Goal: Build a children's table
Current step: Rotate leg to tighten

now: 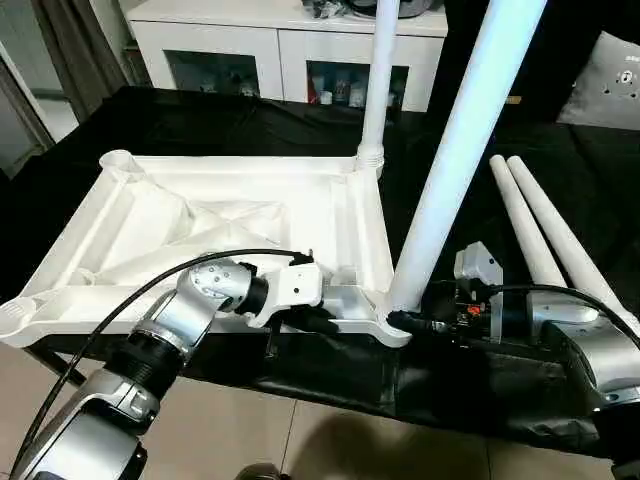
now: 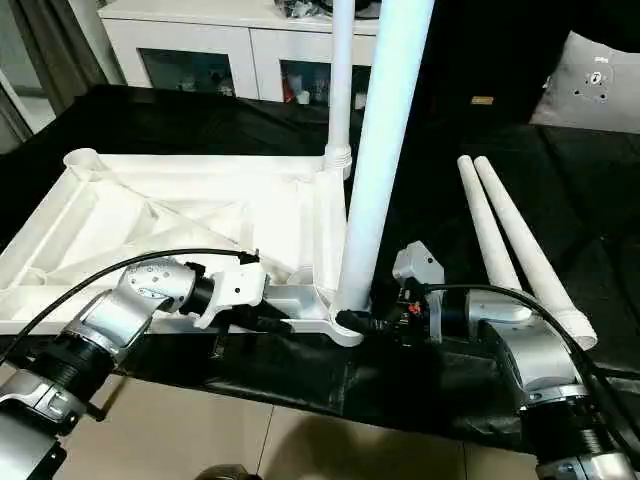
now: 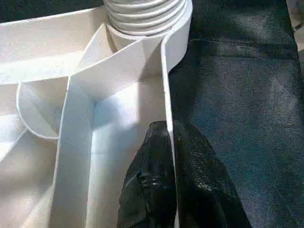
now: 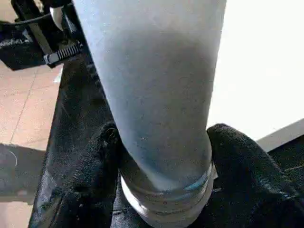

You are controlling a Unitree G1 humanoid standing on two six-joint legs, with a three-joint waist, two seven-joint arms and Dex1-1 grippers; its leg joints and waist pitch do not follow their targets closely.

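The white table top [image 1: 200,220] lies upside down on the black work table, ribs up. One leg [image 1: 378,80] stands in its far right socket. A second leg [image 1: 455,170] stands tilted in the near right socket, and my right gripper [image 1: 410,322] is shut on its base, one finger [image 4: 95,161] on each side. My left gripper [image 1: 320,318] is shut on the top's near rim wall [image 3: 167,71], pinching the thin wall between both fingers [image 3: 147,175]. Two loose legs [image 1: 530,225] lie side by side on the black cloth to the right.
The top's two left corner sockets [image 1: 118,160] hold no legs. A white cabinet with glass doors [image 1: 250,50] stands behind the work table and a grey cushion [image 1: 615,85] at the back right. The table's front edge drops to a tiled floor [image 1: 300,440].
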